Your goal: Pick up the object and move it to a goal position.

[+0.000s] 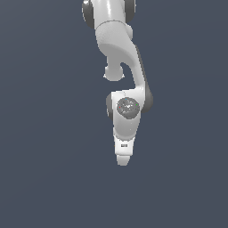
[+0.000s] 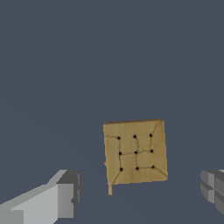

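In the wrist view the tan-brown cube with dark dots and faint lines on its face lies on the grey floor. It sits between my two fingers and a little beyond their tips, slightly nearer the finger at the frame's left edge. My gripper is open and empty; one grey finger and the other stand wide apart, touching nothing. In the exterior view the white arm hangs down the middle, the gripper points downward, and the cube is hidden behind it.
A plain dark grey floor fills both views. No other object, container or edge shows.
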Tool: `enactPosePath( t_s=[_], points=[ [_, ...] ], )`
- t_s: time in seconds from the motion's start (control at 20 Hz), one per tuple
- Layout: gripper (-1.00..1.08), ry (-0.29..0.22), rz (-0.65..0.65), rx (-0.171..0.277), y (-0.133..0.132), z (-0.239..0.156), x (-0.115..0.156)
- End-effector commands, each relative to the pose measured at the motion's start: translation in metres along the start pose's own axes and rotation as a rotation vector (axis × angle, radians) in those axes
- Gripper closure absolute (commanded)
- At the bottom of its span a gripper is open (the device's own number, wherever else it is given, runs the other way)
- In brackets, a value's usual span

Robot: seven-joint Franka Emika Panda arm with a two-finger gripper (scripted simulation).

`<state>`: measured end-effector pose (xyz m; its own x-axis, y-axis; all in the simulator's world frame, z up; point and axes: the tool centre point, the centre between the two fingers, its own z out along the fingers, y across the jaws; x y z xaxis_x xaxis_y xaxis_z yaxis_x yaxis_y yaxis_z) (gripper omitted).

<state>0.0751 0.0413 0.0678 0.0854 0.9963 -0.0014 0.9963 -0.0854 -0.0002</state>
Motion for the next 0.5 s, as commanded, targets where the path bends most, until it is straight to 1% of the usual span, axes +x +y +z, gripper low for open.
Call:
enactPosePath(
  t_s=[0.0,0.25,0.45],
  points=[
    [-0.92,0.001,-0.036,0.0,0.0016,0.003,-0.0006],
    [-0.92,0.001,-0.073,0.0,0.0032,0.0064,-0.0014],
    [-0.92,0.001,-0.075,0.0,0.0032,0.0068,-0.0016]
  ],
)
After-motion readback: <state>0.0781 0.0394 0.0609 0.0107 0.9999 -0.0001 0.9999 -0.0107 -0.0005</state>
